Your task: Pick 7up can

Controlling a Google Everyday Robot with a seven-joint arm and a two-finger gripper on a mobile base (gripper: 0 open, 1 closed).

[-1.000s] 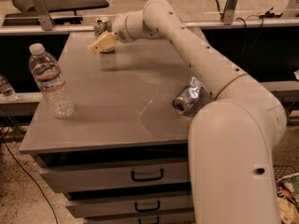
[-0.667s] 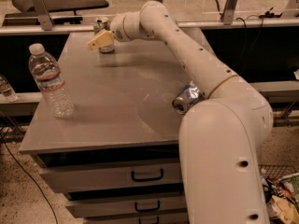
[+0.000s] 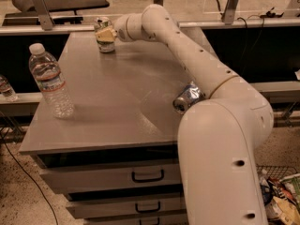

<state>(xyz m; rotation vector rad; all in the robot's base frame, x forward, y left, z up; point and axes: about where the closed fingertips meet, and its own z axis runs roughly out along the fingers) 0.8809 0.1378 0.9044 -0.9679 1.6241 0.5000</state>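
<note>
The 7up can point(image 3: 103, 45) stands upright at the far left corner of the grey table point(image 3: 108, 107). It is whitish-silver with green marks and a silver top. My gripper point(image 3: 107, 33) is at the end of the white arm, which reaches across the table from the right. It sits right at the can, level with its upper half, and its yellowish tip covers part of the can's body. The can still rests on the table.
A clear plastic water bottle point(image 3: 50, 81) stands near the table's left edge. A crushed silver can point(image 3: 187, 98) lies at the right edge beside my arm. Another bottle point(image 3: 6, 87) sits off the table at left. Drawers point(image 3: 147, 176) are below; trash point(image 3: 281, 196) lies at lower right.
My gripper has moved a little farther back and now overlaps the can instead of sitting just in front of it. The bottle and the crushed can have not moved.
</note>
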